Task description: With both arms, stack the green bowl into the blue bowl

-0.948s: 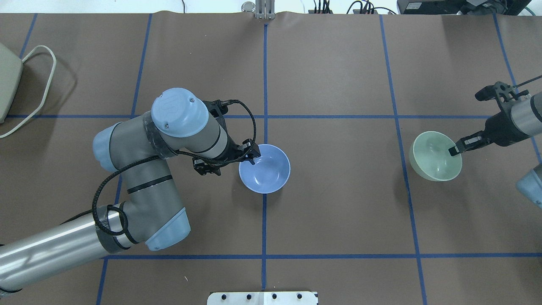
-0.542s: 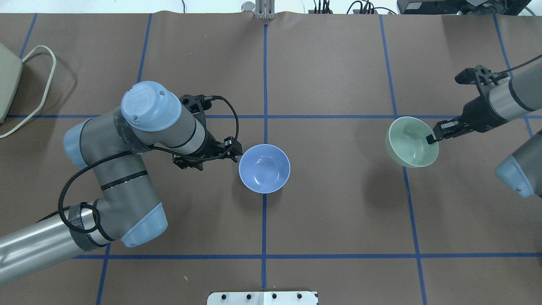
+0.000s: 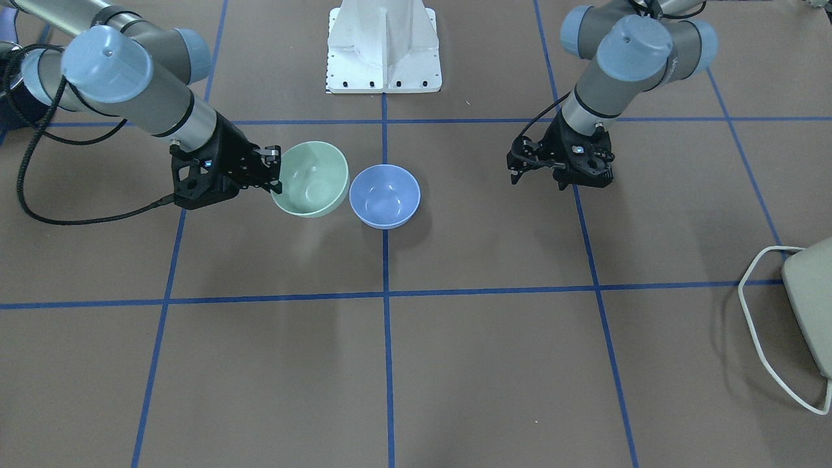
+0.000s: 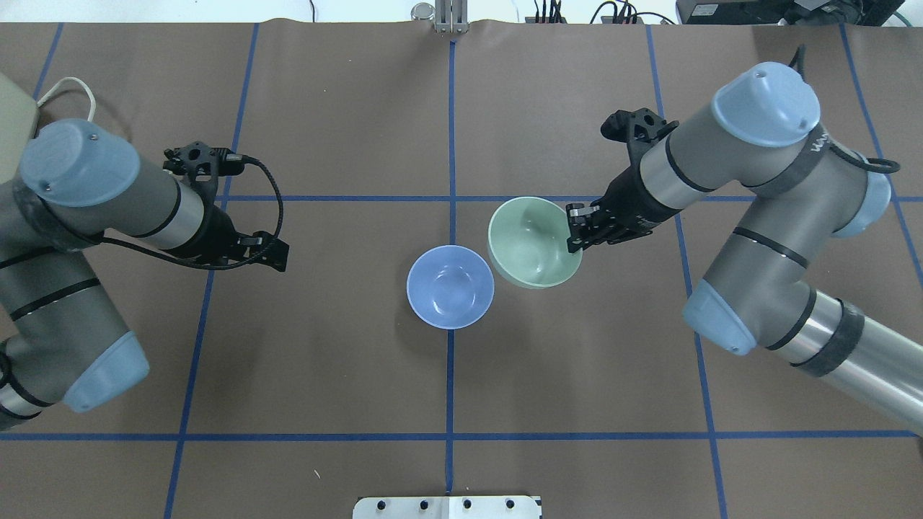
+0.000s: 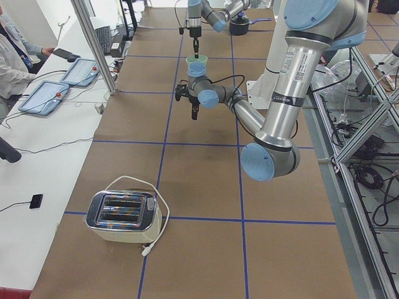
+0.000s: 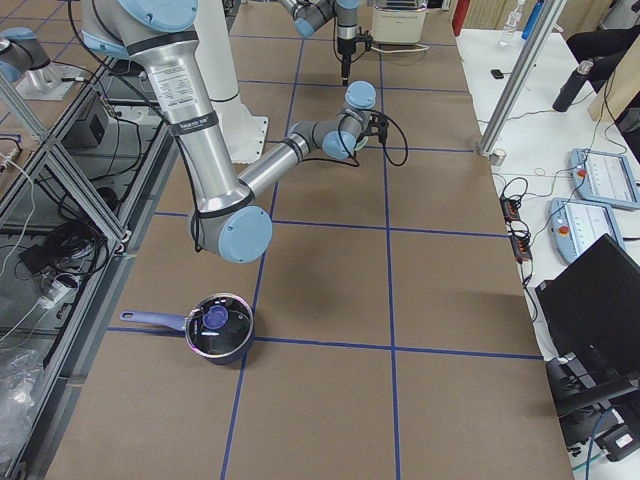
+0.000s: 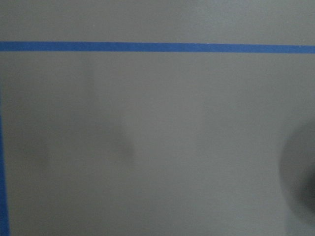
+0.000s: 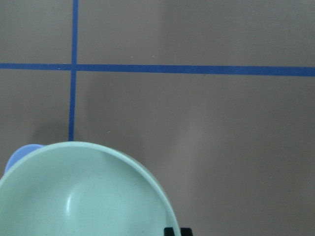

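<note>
The blue bowl [image 4: 451,287] stands upright on the table on the centre tape line; it also shows in the front view [image 3: 385,195]. The green bowl [image 4: 534,243] hangs slightly tilted above the table, just right of and beyond the blue bowl, rims nearly meeting; it also shows in the front view [image 3: 310,177]. My right gripper [image 4: 575,234] is shut on the green bowl's right rim. The right wrist view shows the green bowl [image 8: 83,191] with a sliver of the blue bowl [image 8: 22,152] behind it. My left gripper [image 4: 277,256] is empty, jaws apart, far left of the blue bowl.
A cream toaster [image 3: 809,305] with a white cable sits at the table's left end, partly behind my left arm. A dark pot [image 6: 215,325] with a lid sits at the right end. The white pedestal base [image 3: 385,45] stands at the near edge.
My left gripper drew far back to the left from the blue bowl's rim. My right arm carried the green bowl leftwards to beside the blue bowl.
</note>
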Robot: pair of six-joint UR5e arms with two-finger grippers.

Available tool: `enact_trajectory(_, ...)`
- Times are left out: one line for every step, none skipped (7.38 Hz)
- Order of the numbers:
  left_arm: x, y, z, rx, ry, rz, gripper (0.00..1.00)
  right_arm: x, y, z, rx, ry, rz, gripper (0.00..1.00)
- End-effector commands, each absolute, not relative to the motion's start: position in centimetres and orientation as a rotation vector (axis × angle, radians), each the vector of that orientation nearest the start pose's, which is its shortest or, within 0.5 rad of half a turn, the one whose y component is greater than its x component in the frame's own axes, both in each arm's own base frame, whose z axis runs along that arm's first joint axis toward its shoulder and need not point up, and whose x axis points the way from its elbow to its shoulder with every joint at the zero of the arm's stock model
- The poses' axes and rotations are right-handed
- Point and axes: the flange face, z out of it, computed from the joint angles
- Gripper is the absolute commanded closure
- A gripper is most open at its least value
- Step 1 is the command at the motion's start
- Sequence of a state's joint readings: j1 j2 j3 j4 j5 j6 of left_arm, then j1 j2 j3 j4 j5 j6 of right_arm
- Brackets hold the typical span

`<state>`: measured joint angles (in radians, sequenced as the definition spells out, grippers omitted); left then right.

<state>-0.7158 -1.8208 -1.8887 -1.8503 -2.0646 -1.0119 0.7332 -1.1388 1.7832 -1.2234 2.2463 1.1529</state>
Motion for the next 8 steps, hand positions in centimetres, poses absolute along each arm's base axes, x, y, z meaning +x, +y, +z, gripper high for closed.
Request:
enact_trajectory(33.9, -42.7, 40.2, 0.163, 0.954, 0.083, 0.03, -44.5, -45.4, 21.5, 0.005, -1.075, -0.026, 1.0)
enact_trajectory(33.0, -43.2, 41.2, 0.138, 0.971, 0.092, 0.03, -45.0, -45.4, 19.8, -0.001, -1.065, -0.022, 1.0)
enact_trajectory(31.5, -43.7, 42.3, 0.123, 0.972, 0.1, 0.03, -46.4, -44.5, 19.3, 0.007, -1.043, -0.007, 1.0)
enact_trajectory(31.4, -43.8, 42.5, 0.12, 0.97, 0.097, 0.03, -48.3, -43.4, 19.0, 0.022, -1.026, 0.002, 1.0)
enact_trajectory(31.4, -43.8, 42.6, 0.119, 0.969, 0.096, 0.03, -48.9, -43.0, 19.2, 0.021, -1.019, -0.004, 1.0)
enact_trajectory(31.4, -43.8, 42.6, 0.119, 0.968, 0.096, 0.03, -50.0, -42.1, 19.4, 0.023, -0.998, -0.01, 1.0)
enact_trajectory(31.4, -43.8, 42.5, 0.12, 0.97, 0.095, 0.03, -50.5, -41.7, 19.5, 0.028, -0.988, -0.013, 1.0)
enact_trajectory(31.4, -43.8, 42.6, 0.119, 0.969, 0.096, 0.03, -50.9, -41.8, 19.9, 0.03, -0.977, -0.021, 1.0)
